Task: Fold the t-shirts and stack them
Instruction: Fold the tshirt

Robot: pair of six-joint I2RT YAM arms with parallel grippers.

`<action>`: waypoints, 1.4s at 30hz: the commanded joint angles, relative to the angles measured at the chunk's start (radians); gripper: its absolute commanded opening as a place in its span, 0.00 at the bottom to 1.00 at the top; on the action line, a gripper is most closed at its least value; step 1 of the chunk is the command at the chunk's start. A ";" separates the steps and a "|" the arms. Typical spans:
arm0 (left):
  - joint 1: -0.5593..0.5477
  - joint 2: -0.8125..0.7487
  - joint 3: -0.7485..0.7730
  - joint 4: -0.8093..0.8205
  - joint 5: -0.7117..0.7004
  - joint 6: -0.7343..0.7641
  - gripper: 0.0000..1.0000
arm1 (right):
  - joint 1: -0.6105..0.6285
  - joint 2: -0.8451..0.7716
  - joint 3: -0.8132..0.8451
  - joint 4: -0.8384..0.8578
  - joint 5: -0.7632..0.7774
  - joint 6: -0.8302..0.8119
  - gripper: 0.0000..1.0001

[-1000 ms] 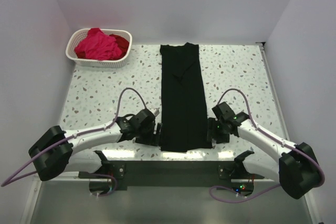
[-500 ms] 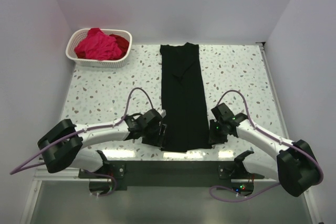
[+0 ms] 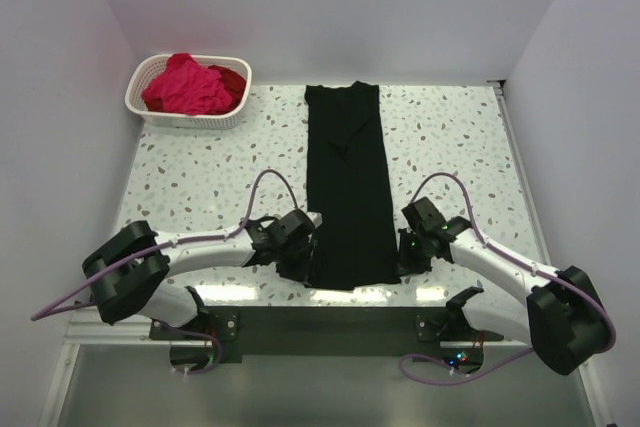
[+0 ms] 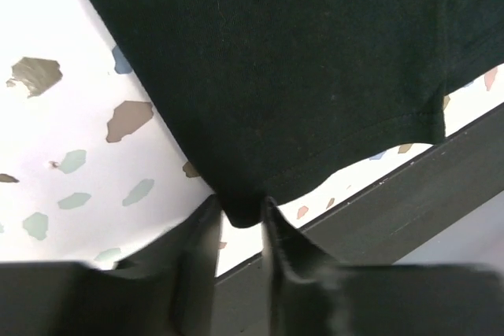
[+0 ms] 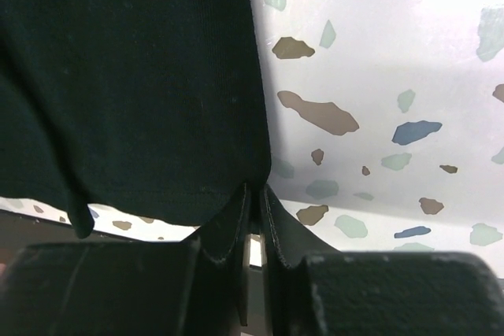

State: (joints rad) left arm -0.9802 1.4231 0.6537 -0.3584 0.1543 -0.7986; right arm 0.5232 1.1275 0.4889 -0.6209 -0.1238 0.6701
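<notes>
The black t-shirt (image 3: 345,187) lies on the speckled table as a long narrow strip running away from the arms. My left gripper (image 3: 308,265) is at its near left corner. In the left wrist view that corner (image 4: 240,212) is bunched between the fingers, and the left gripper (image 4: 239,208) is still closing on it. My right gripper (image 3: 403,257) is at the near right corner. In the right wrist view the right gripper (image 5: 255,190) has its fingers nearly together, pinching the hem of the black t-shirt (image 5: 134,76). A magenta-pink t-shirt (image 3: 185,85) and a deep red one (image 3: 232,80) lie crumpled in the basket.
The white lattice basket (image 3: 190,119) stands at the far left corner of the table (image 3: 200,177). White walls close in the left, back and right sides. The dark front rail (image 4: 394,194) runs just in front of the shirt's near hem.
The left arm has slid right, bringing its gripper onto the strip's near left corner. The right gripper has closed on its near corner; the left is still closing. The right arm has barely shifted.
</notes>
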 commanded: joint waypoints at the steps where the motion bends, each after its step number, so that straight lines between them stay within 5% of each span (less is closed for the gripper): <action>1: -0.018 0.042 -0.003 -0.020 -0.006 -0.004 0.26 | 0.011 0.012 -0.036 0.013 0.009 0.002 0.08; 4: -0.029 0.043 -0.014 -0.033 0.005 -0.011 0.01 | 0.021 0.003 -0.036 0.003 0.001 0.003 0.00; 17: -0.281 -0.231 -0.123 -0.154 0.054 -0.269 0.00 | 0.350 -0.124 0.031 -0.269 -0.087 0.106 0.00; 23: -0.054 -0.322 -0.037 -0.149 0.031 -0.109 0.00 | 0.302 -0.072 0.290 -0.349 0.157 0.028 0.00; 30: 0.256 -0.156 0.153 -0.093 -0.015 0.140 0.00 | 0.063 0.167 0.529 -0.195 0.135 -0.176 0.00; 42: 0.400 0.115 0.431 0.012 -0.186 0.309 0.00 | -0.098 0.380 0.758 -0.073 0.127 -0.288 0.00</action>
State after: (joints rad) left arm -0.5987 1.5166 1.0100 -0.4194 0.0395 -0.5659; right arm 0.4519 1.4967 1.1927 -0.7582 -0.0059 0.4320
